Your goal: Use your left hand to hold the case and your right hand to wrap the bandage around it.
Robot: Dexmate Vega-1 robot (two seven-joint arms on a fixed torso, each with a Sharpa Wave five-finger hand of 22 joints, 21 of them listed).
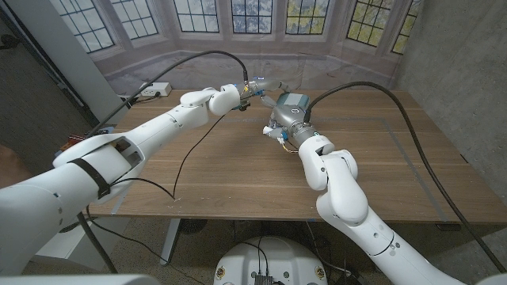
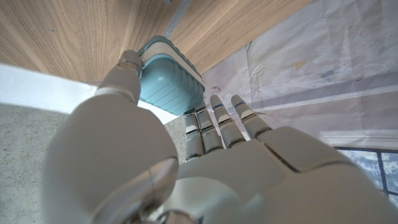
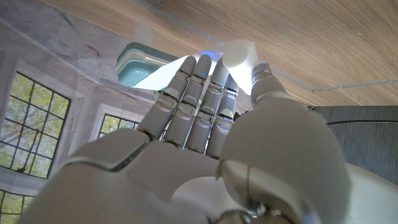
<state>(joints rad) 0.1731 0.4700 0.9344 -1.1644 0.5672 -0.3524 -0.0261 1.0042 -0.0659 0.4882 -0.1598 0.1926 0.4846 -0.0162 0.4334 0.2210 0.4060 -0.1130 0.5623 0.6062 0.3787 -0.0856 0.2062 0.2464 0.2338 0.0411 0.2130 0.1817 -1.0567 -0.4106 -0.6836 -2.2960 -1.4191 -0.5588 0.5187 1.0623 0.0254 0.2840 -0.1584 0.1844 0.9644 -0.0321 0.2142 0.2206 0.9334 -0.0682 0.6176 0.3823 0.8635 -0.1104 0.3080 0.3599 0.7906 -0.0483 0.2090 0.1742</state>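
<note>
A teal ribbed case (image 2: 171, 81) sits between the thumb and fingers (image 2: 217, 121) of my left hand (image 2: 205, 168), which grips it above the table. In the head view the case (image 1: 294, 101) is at the far middle of the table, with my left hand (image 1: 252, 89) on its left side. My right hand (image 1: 283, 123) is just in front of it. In the right wrist view my right hand (image 3: 205, 143) pinches a white bandage roll (image 3: 239, 53) between thumb and fingers. A white strip (image 3: 165, 74) runs from the roll to the case (image 3: 134, 62).
A white power strip (image 1: 154, 91) lies at the table's back left. A black cable (image 1: 184, 162) trails over the wooden table (image 1: 238, 174) on the left. A printed window backdrop hangs right behind the table's far edge.
</note>
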